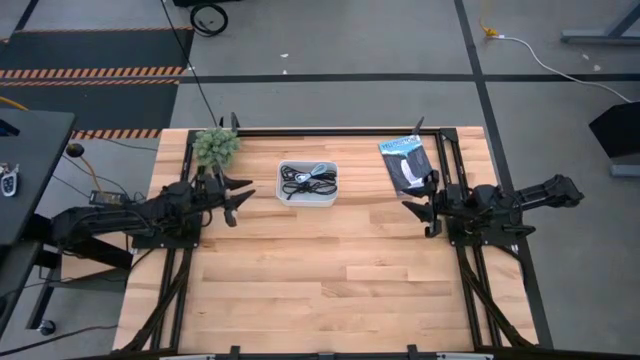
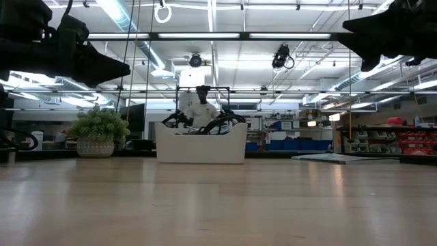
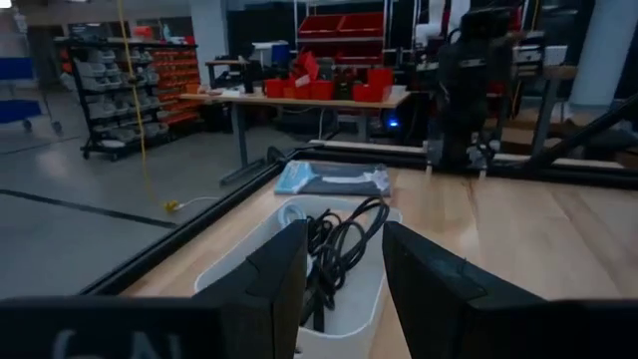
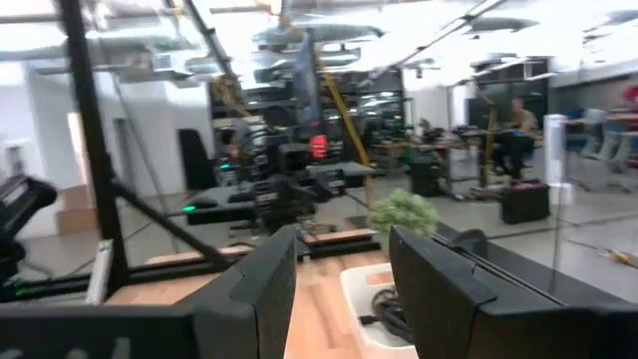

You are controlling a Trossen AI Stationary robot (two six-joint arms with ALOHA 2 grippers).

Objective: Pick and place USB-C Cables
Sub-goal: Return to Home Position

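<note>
The USB-C cables lie coiled together in a small white tray (image 1: pixel 308 185) at the far middle of the table. The black cables (image 1: pixel 299 183) fill most of it, with a light one (image 1: pixel 319 170) on top. The left wrist view shows black coils (image 3: pixel 340 242) and a pale one (image 3: pixel 291 212) in the tray. My left gripper (image 1: pixel 240 196) hovers open just left of the tray, above the table. My right gripper (image 1: pixel 419 211) hovers open well right of the tray. The tray (image 2: pixel 201 143) stands flat on the wood, cable loops poking over its rim.
A flat dark packet with white print (image 1: pixel 407 165) lies on the table beyond my right gripper. A small potted plant (image 1: pixel 216 147) stands at the far left corner, close to my left gripper. Black frame rails run along both table sides. Bare wood spreads toward the near edge.
</note>
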